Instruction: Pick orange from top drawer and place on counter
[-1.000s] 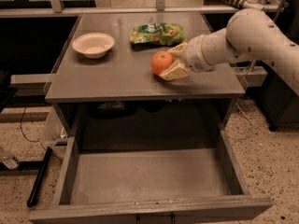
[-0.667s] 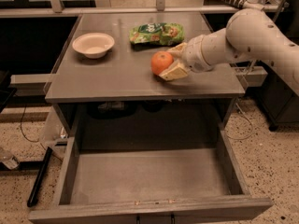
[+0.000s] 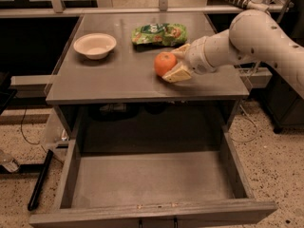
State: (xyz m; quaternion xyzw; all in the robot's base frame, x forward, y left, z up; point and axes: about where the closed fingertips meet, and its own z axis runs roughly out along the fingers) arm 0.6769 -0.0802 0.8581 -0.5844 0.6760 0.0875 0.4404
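Observation:
The orange (image 3: 164, 63) sits at the right part of the grey counter (image 3: 118, 75), between the two pale fingers of my gripper (image 3: 176, 62). The fingers are opening around its right side, one above and one below; I cannot tell if the orange rests on the counter or is still just above it. My white arm (image 3: 247, 39) reaches in from the right. The top drawer (image 3: 152, 179) is pulled fully open below the counter, and its grey floor is bare.
A white bowl (image 3: 95, 45) stands at the counter's back left. A green snack bag (image 3: 159, 33) lies at the back middle, just behind the orange. A black bar (image 3: 40, 179) lies on the speckled floor left of the drawer.

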